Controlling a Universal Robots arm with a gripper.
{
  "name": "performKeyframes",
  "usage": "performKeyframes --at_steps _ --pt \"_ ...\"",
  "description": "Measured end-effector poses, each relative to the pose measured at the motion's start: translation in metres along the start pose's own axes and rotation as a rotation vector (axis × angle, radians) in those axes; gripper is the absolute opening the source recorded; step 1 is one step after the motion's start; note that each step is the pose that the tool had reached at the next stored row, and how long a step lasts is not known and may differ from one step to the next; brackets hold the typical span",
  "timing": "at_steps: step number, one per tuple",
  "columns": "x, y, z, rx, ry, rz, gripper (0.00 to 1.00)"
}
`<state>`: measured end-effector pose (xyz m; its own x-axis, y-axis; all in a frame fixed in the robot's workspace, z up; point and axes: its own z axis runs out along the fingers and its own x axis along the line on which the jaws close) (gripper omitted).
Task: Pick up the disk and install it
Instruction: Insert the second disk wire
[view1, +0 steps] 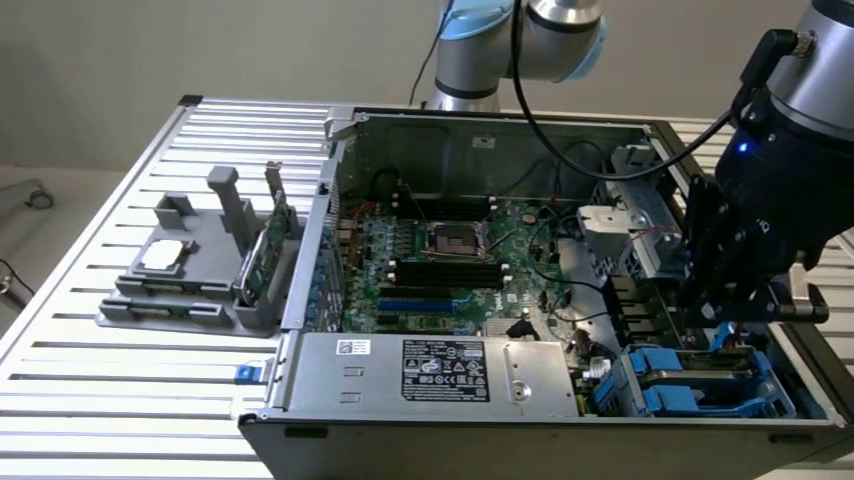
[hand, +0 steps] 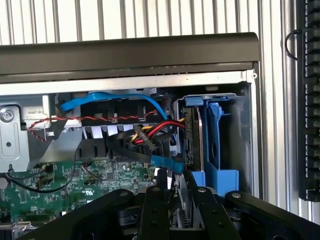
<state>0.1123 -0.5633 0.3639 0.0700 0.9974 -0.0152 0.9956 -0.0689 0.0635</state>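
The disk (hand: 192, 140), a grey metal drive seen edge-on in its blue carrier bracket (hand: 216, 145), stands in the drive bay (view1: 767, 390) at the open computer case's near corner, on the exterior view's right. My black gripper (view1: 731, 335) hangs just behind that bay, over the cables. In the wrist view the gripper (hand: 180, 210) is part open, its fingers just short of the disk, not closed on it. The disk's lower part is hidden inside the bay, among the blue carriers (view1: 681, 385).
Red, yellow and black power wires (hand: 150, 132) and a blue data cable (hand: 110, 97) run close beside the bay. The motherboard (view1: 441, 260) and labelled power supply (view1: 447, 370) fill the case. A grey fixture (view1: 187, 285) holding a processor chip (view1: 163, 255) and green card (view1: 260, 260) stands on the slatted table.
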Motion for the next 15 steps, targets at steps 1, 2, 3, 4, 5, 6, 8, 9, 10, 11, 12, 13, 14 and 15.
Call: performKeyframes --at_steps 1,2,3,4,5,6,8,9,10,11,12,13,14,15 --pt "0.0 -0.0001 0.0004 -0.0002 0.0004 0.0 0.26" --pt "0.0 -0.0001 0.0006 -0.0004 0.0007 0.0 0.26" --pt "0.0 -0.0001 0.0009 -0.0005 0.0009 0.0 0.26" --pt "0.0 -0.0001 0.001 -0.0005 0.0012 0.0 0.26" --pt "0.0 -0.0001 0.0012 -0.0005 0.0014 0.0 0.24" --pt "0.0 -0.0001 0.0012 -0.0005 0.0015 0.0 0.24" --pt "0.0 -0.0001 0.0012 -0.0005 0.0014 0.0 0.18" --pt "0.0 -0.0001 0.0012 -0.0005 0.0015 0.0 0.13" --pt "0.0 -0.0001 0.0013 -0.0005 0.0015 0.0 0.1" --pt "0.0 -0.0001 0.0013 -0.0005 0.0016 0.0 0.1" --pt "-0.0001 -0.0001 0.0013 -0.0005 0.0015 0.0 0.1" --pt "-0.0001 -0.0001 0.0013 -0.0005 0.0015 0.0 0.1" --pt "-0.0001 -0.0004 0.0013 -0.0005 0.0016 0.0 0.1" --pt "-0.0001 -0.0006 0.0013 -0.0005 0.0017 0.0 0.1"
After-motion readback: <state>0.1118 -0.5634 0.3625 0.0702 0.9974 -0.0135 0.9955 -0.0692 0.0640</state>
